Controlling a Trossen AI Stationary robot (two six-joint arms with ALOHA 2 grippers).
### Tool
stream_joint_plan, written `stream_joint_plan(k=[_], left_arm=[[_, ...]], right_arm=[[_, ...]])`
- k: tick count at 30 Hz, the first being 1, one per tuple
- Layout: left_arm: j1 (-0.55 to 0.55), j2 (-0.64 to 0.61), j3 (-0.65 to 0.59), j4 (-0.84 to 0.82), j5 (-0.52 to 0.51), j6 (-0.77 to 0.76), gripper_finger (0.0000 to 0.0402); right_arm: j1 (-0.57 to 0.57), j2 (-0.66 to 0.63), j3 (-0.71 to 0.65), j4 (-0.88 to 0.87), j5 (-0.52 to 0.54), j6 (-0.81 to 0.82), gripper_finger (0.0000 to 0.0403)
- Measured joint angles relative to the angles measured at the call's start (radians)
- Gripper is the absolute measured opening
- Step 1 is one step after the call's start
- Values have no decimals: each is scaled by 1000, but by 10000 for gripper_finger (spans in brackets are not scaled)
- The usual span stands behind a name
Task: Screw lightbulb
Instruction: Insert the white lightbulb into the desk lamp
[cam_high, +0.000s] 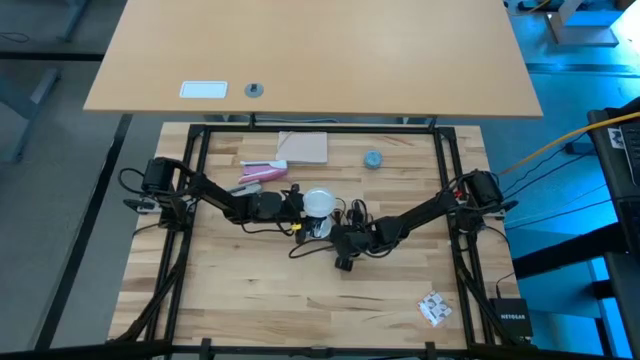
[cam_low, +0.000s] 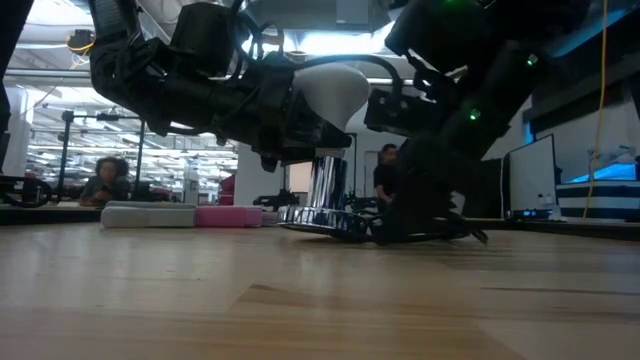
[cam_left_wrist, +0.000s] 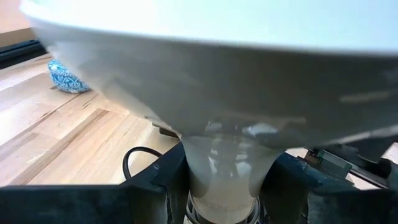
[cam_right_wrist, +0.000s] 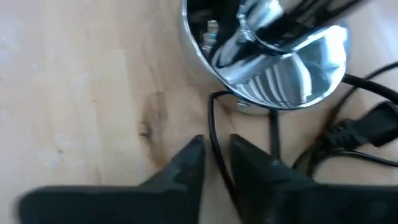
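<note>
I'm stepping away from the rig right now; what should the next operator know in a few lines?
Left gripper: shut on the lightbulb, holding it above the silvery socket at mid-table.
Right gripper: fingers nearly together around the black cord on the table beside the socket.
Done: bulb picked up and brought over the socket.
Left: seat the bulb's base in the socket and screw it in; whether threads have engaged can't be seen.

Beyond the butcher-block table (cam_high: 300, 300), a pale tan desk (cam_high: 310, 50) spans the far side, grey floor (cam_high: 50, 130) around it. Across the room, bright ceiling lights (cam_low: 330, 42) glow, two people (cam_low: 105, 180) sit at distant benches, and a monitor (cam_low: 532, 175) stands off to the side.
</note>
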Motion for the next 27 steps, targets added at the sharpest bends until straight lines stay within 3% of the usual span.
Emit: stream_joint_plan(k=[2, 4, 8, 13, 18, 27], left_arm=[[0, 0, 0, 0, -1, -8, 152], [0, 0, 0, 0, -4, -14, 152], [0, 0, 0, 3, -23, -27, 152], [0, 0, 0, 2, -60, -50, 153], [0, 0, 0, 1, -99, -50, 153], [-1, 0, 1, -11, -145, -64, 153]], right_arm=[[0, 2, -1, 27, -8, -1, 27], [0, 3, -1, 61, -11, -2, 13], [0, 3, -1, 138, -15, 28, 28], [1, 3, -1, 220, -4, 32, 9], [1, 12, -1, 276, 6, 33, 21], [1, 115, -1, 461, 2, 33, 14]])
